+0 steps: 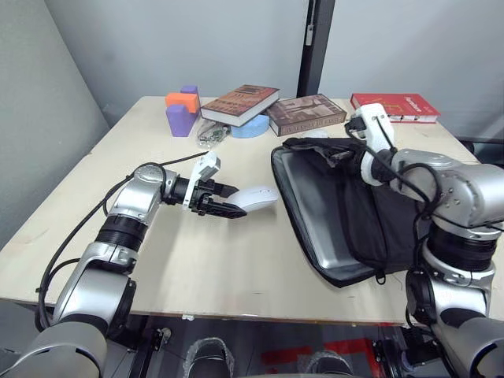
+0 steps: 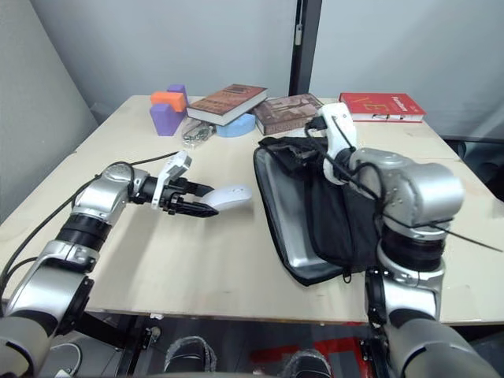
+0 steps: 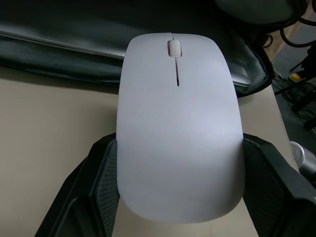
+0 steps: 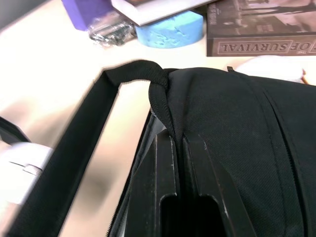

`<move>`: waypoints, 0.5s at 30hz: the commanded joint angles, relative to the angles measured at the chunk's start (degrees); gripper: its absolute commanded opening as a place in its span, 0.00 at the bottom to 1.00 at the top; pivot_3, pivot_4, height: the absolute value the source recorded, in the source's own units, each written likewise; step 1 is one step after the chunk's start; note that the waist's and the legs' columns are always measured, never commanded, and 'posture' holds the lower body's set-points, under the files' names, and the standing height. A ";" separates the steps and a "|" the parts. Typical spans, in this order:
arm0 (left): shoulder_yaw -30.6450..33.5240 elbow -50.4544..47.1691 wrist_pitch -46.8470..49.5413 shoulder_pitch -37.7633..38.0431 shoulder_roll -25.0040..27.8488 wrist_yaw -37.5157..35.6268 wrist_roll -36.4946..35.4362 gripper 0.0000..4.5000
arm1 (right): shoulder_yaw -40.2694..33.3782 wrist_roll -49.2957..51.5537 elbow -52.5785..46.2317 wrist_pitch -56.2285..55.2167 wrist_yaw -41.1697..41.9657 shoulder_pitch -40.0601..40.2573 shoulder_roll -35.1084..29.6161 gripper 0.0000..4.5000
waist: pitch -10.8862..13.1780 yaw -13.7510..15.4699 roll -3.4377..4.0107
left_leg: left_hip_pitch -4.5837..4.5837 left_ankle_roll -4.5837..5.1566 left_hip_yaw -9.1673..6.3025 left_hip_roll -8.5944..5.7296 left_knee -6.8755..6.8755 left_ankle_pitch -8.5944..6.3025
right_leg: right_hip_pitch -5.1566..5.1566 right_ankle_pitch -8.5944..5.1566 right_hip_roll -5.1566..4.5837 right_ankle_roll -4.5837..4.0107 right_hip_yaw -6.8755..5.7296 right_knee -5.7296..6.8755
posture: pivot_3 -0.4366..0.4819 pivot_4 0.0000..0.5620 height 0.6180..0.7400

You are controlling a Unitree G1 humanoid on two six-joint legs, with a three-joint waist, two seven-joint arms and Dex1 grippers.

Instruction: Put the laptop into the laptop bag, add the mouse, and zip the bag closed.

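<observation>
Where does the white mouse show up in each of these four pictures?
Left eye: mouse at centre, in the left gripper, beside the bag.
Right eye: left of centre, same grip.
Left wrist: mid-frame, between the fingers.
Right wrist: at one edge.
Shared landmark: the bag's open side.

Readable text: spine of dark brown book (image 4: 261, 34) behind laptop bag (image 4: 237, 128), white capital letters, seen upside down in right wrist view: "OF SURVIVAL"; word before it cut off at picture edge. Red book (image 1: 395, 106) at table's far right corner: pale lettering on cover, too small to read. Other book covers: print illegible. Mouse (image 3: 178, 123): no marking legible.
</observation>
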 commanded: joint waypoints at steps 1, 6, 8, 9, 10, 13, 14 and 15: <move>-0.16 2.09 -2.16 -2.73 -2.45 1.45 -0.11 0.61 | -5.52 4.67 -0.50 0.26 1.40 -4.39 0.40 0.00 | 0.00 0.05 0.00 | 0.00 0.00 0.01 0.00 -0.01 0.00 | 0.00 0.00 0.00 0.00 0.00 0.00 | 0.48 0.27 0.92; 0.03 7.38 -5.23 -6.02 -8.36 5.93 0.70 0.61 | -6.39 6.21 0.39 0.26 -0.48 -4.55 1.14 0.00 | 0.00 0.19 0.00 | 0.01 0.04 0.02 0.00 0.00 0.02 | 0.01 0.00 -0.01 -0.01 0.01 0.01 | 0.48 0.27 0.92; 0.02 9.71 -7.02 -7.07 -10.67 7.92 1.22 0.61 | -6.45 6.64 0.41 0.26 -1.14 -4.47 1.40 0.00 | 0.00 0.33 0.00 | 0.00 0.04 0.02 0.00 0.01 0.02 | 0.01 0.00 -0.01 -0.01 0.01 0.01 | 0.48 0.27 0.92; -0.18 10.67 -7.69 -7.47 -11.53 8.57 1.55 0.61 | -6.42 6.82 0.34 0.26 -1.47 -4.31 1.46 0.00 | 0.00 0.43 0.00 | 0.01 0.04 0.02 -0.01 0.01 0.02 | 0.02 0.00 -0.01 -0.01 0.01 0.01 | 0.48 0.27 0.92; -0.45 11.76 -8.64 -7.89 -12.48 9.43 2.07 0.61 | -6.28 6.91 0.20 0.26 -1.85 -4.02 1.43 0.00 | 0.00 0.44 0.00 | 0.00 0.04 0.02 0.00 0.01 0.02 | 0.01 0.00 -0.01 -0.01 0.01 0.01 | 0.48 0.27 0.92; -0.74 14.89 -10.71 -9.09 -14.91 12.08 3.33 0.61 | -6.37 7.49 -0.04 0.26 -2.88 -3.32 1.57 0.00 | 0.00 0.53 0.00 | 0.00 0.06 0.03 -0.01 0.01 0.02 | 0.01 0.00 -0.01 -0.01 0.02 0.00 | 0.48 0.27 0.92; -0.80 16.29 -11.79 -9.44 -15.99 13.72 4.04 0.61 | -6.46 7.73 -0.22 0.26 -3.20 -3.08 1.68 0.00 | 0.00 0.55 0.00 | 0.00 0.06 0.03 -0.01 0.01 0.03 | 0.01 0.00 -0.01 0.00 0.02 0.00 | 0.48 0.27 0.92; -0.92 17.43 -12.99 -9.64 -17.02 15.27 4.72 0.61 | -6.55 7.95 -0.40 0.26 -3.49 -2.88 1.77 0.00 | 0.00 0.66 0.00 | 0.00 0.06 0.03 -0.01 0.00 0.03 | 0.01 0.00 -0.01 0.00 0.02 0.00 | 0.48 0.27 0.92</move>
